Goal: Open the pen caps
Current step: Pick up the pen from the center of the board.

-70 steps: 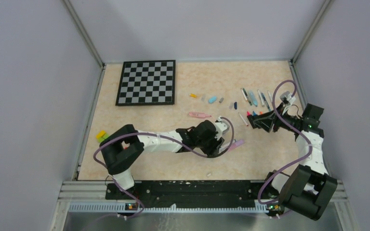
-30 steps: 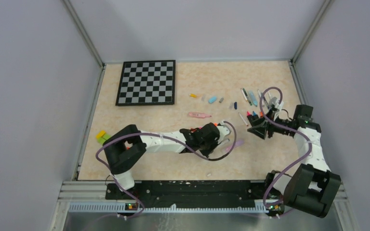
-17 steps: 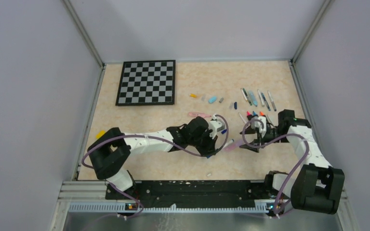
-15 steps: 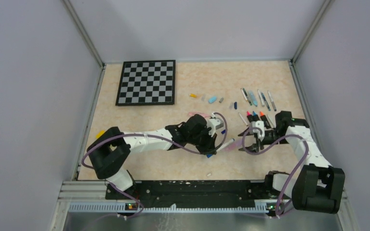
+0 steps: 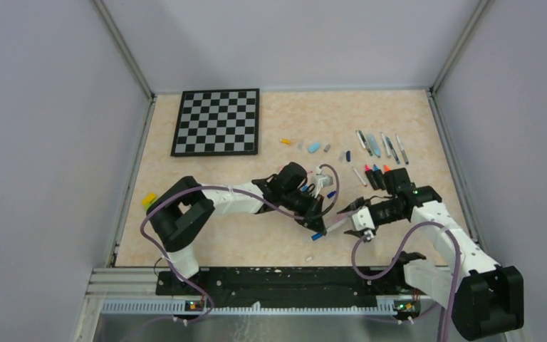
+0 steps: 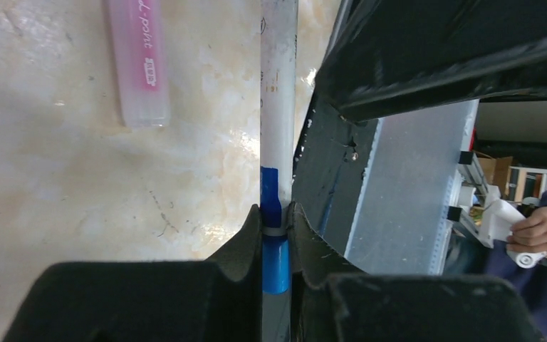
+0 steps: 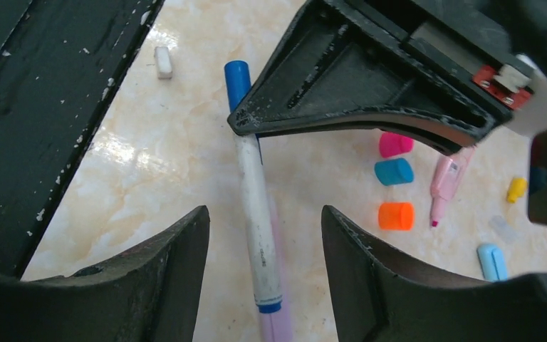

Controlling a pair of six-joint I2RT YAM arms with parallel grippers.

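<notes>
Bench (image 5: 327, 114): beige surface.
Left end effector (image 6: 275, 222): clamped tight on the blue end of the white pen (image 7: 254, 206), at 5 o'clock of bench centre in the top view.
Right end effector (image 7: 262, 214): jaws wide apart, astride the barrel; contact cannot be determined.
Blue pen cap (image 7: 236, 75): on the pen's 8 o'clock end.

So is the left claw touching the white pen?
Touching. Left wrist view: the left claw clamps the white pen, no gap either side.

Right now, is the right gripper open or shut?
Open: the right gripper has its fingers apart in its wrist view, the white pen between them with a gap each side.
</notes>
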